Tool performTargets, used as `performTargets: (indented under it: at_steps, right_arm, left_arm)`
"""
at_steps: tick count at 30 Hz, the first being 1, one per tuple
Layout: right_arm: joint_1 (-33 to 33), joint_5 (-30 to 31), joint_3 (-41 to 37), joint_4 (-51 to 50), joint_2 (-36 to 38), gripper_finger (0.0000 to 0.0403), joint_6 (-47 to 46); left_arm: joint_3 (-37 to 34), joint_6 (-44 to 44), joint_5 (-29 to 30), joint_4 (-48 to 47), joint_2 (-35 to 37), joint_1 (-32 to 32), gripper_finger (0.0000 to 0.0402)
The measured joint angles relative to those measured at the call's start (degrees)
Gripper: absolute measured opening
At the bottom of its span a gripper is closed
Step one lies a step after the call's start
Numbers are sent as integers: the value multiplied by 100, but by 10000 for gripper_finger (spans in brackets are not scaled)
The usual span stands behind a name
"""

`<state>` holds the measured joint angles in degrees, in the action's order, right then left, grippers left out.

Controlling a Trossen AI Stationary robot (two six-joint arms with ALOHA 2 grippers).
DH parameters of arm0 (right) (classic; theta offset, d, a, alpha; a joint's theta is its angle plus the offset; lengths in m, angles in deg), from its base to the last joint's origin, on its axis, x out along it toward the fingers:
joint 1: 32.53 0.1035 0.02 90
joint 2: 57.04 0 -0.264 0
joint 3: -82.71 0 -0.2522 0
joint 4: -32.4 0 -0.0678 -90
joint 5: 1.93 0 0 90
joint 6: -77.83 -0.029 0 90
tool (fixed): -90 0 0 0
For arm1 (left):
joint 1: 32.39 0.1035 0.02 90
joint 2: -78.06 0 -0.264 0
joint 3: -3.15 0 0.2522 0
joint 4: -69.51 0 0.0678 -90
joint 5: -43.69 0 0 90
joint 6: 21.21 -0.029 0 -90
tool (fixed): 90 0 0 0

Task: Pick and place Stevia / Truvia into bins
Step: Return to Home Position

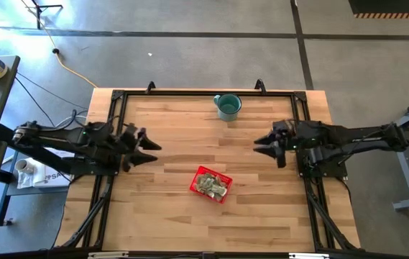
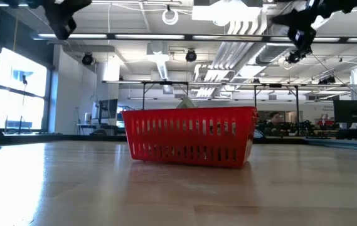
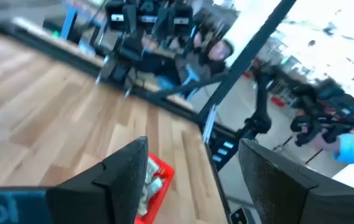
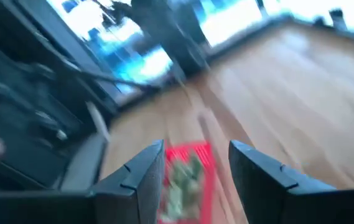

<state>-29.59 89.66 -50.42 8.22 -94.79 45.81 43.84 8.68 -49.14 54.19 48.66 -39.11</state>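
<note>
Left claw (image 1: 152, 152) hangs over the left side of the counter (image 1: 161, 223), right claw (image 1: 259, 147) over the right side. Tips point at each other, well apart. Both are up in the air; the low view catches them only at its top edge. Left claw's fingers (image 3: 119, 182) are spread wide with nothing between them. Right claw's fingers (image 4: 140, 180) are likewise apart and empty. We read this as a parked pose: nothing to carry, no reason to close, arms out of the middle.

Stevia packets (image 1: 212, 186) sit in the red basket (image 1: 195, 180), heaped loosely, with one corner poking above the rim in the low view. The basket stands between the two arms, toward the edge opposite the mug, turned a bit off the wood grain. We see no loose packets on the wood in the high view, so we judge the sorting done or close to it.

Materials:
- **Basket** (image 2: 191, 143): rigid red plastic, rectangular, with slotted walls.
- **Packets:** thin flat paper, pale with green print, probably floppy and quick to slide.
- **Counter:** pale wood planks inside a black frame.
- **Teal mug** (image 1: 228, 106): at the far edge, well apart from the basket, not involved.
</note>
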Motion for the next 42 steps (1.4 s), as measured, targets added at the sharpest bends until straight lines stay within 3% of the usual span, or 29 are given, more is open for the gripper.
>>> performTargets:
  at_steps: [5, 10, 14, 20, 24, 29, 42]
  right_arm:
    - [2, 53, -481, 1355, 613, 169, 617]
    - [4, 235, -1479, 3442, 961, 169, 1271]
    - [4, 95, -2303, 4960, 1007, 170, 1217]
    - [4, -52, -3144, 6208, 1017, 168, 1094]
    - [-104, 127, -3250, 5864, 1036, 169, 1192]
    - [-398, 226, -3250, 5324, 1056, 174, 1076]
    - [-522, 596, -3252, 3585, 1047, 169, 999]
  left_arm:
    - [-615, -142, 48, 93, 864, 0, 282]
    - [-1204, -247, 46, 203, 1435, 0, 282]
    - [-1445, -381, 96, 196, 1841, 0, 282]
    - [-1553, -607, 976, -224, 2124, 0, 282]
    - [-1559, -158, 1666, -1029, 2120, 0, 282]
    - [-1559, 179, 2015, -1573, 2143, 0, 282]
    - [-1559, 184, 1884, -2265, 2135, -2, 282]
